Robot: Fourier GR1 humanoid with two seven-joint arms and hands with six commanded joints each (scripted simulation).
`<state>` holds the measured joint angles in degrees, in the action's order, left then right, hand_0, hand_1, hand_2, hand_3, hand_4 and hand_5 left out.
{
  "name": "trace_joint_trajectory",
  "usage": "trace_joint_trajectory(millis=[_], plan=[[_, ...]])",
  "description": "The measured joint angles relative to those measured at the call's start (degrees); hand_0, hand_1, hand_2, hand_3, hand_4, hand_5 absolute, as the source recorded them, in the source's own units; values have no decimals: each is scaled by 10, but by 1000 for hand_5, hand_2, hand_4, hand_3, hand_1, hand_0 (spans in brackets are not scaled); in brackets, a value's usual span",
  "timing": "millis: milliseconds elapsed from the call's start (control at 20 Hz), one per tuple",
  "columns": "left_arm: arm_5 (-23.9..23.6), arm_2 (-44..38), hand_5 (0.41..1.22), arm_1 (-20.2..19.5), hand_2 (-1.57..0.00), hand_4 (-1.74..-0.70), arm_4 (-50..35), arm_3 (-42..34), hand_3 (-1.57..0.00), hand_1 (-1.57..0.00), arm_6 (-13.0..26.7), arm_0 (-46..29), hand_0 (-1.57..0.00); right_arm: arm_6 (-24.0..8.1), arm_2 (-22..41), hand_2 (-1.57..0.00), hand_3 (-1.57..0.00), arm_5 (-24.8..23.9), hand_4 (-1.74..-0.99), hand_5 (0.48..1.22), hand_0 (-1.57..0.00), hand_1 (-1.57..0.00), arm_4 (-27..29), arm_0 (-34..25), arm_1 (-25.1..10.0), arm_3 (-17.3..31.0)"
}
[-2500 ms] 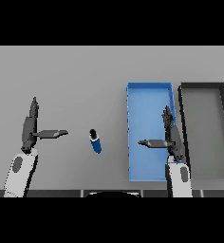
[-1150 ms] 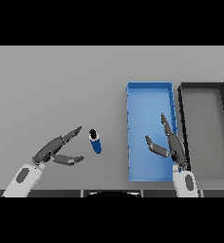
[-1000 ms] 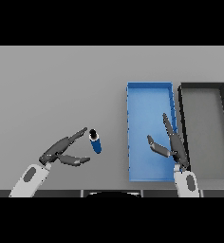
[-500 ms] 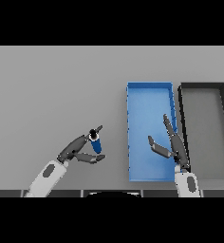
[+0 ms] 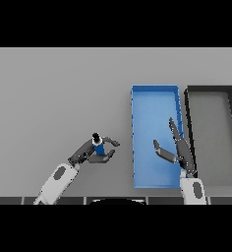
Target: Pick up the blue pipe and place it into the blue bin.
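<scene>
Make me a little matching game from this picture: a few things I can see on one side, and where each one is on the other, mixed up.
Things:
1. blue pipe
2. blue bin
3. black bin
4. right hand

Places:
A. farthest to the right on the table
B. over the blue bin, fingers straight
C. between the left hand's fingers and thumb
D. just left of the black bin

Pairs: 1-C, 2-D, 3-A, 4-B

Bare tabletop (image 5: 54,98) lies between left hand (image 5: 91,151) and blue bin (image 5: 155,106); right hand (image 5: 179,150) hovers over bin's near half, far half open.
</scene>
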<state>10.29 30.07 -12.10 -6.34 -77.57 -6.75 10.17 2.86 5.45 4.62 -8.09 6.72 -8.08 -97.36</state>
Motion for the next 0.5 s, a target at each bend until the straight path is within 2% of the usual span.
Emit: trace_joint_trajectory(millis=[100,200,300,350,500], plan=[[3,0,1020,7,-1087,-1553,-6,-1,-1098,-1023,-6,-4,-941,6,5,1,1,0,-1309,664,1,1,-8,7,-1,1],[6,6,1092,12,-1261,-1617,-6,-7,-1250,-1220,6,-5,-1168,-3,5,1,1,0,-1307,666,1,1,-8,4,-1,-3],[-5,14,1139,8,-1373,-1656,10,-11,-1351,-1347,-12,-8,-1313,-5,4,1,1,1,-1294,666,1,1,-7,6,-5,-10],[-9,19,1155,13,-1412,-1670,13,-16,-1381,-1391,-5,-10,-1364,-4,5,1,1,2,-1288,664,1,1,-10,9,-7,-6],[-17,22,1187,16,-1490,-1698,12,-40,-1430,-1479,-23,-13,-1465,-7,5,1,1,0,-1279,656,1,1,-12,1,-5,-1]])
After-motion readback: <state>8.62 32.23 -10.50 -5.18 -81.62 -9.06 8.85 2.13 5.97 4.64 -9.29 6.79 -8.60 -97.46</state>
